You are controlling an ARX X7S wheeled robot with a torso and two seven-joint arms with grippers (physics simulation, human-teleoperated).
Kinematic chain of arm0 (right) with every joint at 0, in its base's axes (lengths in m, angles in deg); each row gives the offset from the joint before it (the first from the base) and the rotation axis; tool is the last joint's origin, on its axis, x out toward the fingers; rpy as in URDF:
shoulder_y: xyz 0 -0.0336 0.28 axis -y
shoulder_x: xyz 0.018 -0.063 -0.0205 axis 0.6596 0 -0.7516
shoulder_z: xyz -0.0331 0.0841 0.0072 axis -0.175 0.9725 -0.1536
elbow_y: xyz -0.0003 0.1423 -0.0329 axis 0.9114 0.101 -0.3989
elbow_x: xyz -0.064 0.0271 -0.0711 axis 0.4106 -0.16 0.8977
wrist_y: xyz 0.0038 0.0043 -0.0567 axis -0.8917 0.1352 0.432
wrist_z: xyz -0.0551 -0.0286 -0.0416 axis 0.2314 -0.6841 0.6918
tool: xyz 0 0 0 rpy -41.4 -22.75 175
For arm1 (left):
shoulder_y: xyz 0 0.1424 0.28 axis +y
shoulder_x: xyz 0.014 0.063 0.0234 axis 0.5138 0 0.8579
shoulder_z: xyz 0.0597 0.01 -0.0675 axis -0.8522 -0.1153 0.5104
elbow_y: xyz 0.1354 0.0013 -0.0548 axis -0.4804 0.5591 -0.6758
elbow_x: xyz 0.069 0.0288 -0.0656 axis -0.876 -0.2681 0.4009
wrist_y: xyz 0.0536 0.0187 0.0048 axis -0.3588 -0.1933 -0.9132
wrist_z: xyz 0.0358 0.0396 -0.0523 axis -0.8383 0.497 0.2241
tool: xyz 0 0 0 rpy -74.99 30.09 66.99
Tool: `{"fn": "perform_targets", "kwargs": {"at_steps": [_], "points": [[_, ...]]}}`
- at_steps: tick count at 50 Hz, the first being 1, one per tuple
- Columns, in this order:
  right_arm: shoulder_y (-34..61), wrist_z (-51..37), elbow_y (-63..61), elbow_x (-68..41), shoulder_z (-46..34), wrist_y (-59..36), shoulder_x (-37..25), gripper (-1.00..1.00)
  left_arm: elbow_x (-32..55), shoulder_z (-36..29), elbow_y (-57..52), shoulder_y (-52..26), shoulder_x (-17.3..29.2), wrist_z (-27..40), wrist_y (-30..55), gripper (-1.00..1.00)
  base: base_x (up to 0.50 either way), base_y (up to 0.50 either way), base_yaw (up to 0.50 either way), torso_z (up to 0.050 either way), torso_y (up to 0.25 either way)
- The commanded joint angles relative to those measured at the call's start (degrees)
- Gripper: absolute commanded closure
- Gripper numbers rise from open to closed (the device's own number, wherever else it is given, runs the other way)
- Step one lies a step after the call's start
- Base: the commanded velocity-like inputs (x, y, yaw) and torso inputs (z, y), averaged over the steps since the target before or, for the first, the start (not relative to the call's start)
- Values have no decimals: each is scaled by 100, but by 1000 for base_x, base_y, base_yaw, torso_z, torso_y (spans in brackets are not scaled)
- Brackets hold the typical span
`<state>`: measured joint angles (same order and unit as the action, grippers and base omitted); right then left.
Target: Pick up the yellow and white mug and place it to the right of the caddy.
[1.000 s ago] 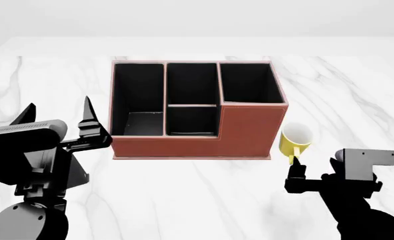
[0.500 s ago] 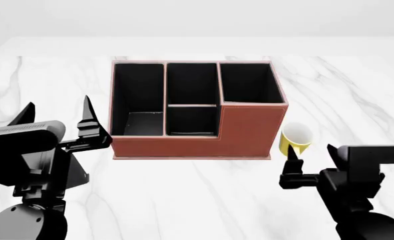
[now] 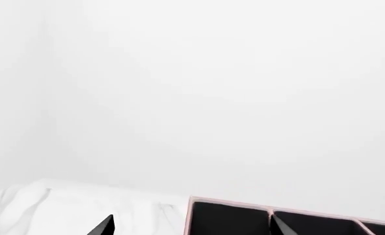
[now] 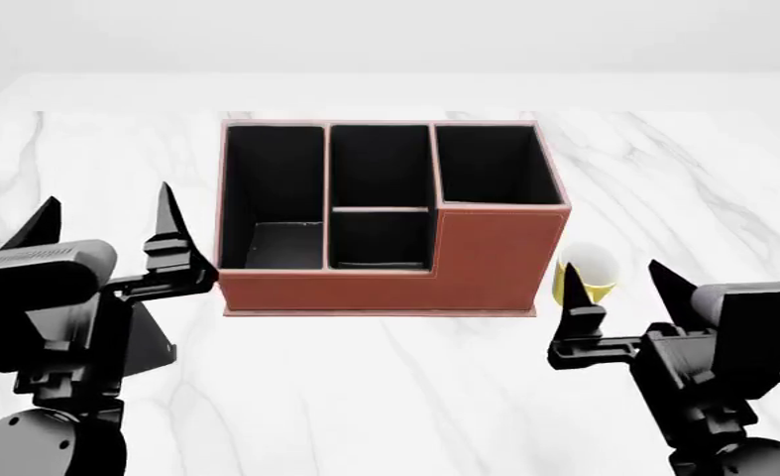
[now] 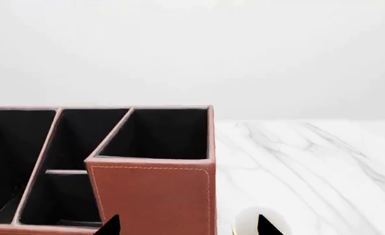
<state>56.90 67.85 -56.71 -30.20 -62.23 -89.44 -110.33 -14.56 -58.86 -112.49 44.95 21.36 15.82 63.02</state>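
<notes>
While the reddish-brown caddy [image 4: 390, 213] stands in the middle of the white marble worktop [image 4: 707, 178], its four black-lined compartments facing up and its stepped front wall turned toward the robot, the yellow and white mug [image 4: 588, 275] sits upright on the marble just beside the caddy's right front corner, partly hidden in the head view by a black fingertip. The right pincer [image 4: 621, 283] hovers just in front of the mug with its two fingers spread wide apart, released and grasping nothing; one finger stands before the mug and the other lies out to the right of it. In the right wrist view the caddy's tall right-hand compartment [image 5: 159, 132] fills the middle, and only the mug's white rim [image 5: 248, 225] shows at the edge of the picture between the two dark fingertips. The left pincer [image 4: 105, 233] is held off the caddy's left side, near its wall but apart from it, its fingers likewise splayed and empty.
</notes>
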Motion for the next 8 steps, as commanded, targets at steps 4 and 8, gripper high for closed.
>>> {"fn": "perform_targets", "kwargs": {"at_steps": [4, 8], "points": [[-156, -109, -496, -91, 142, 92, -44, -100, 143, 128, -215, 64, 46, 4, -74, -100, 0, 0, 0, 0, 0], [-202, -143, -586, -118, 221, 155, -29, -100, 148, 148, -236, 89, 43, -23, -141, -100, 0, 0, 0, 0, 0]]}}
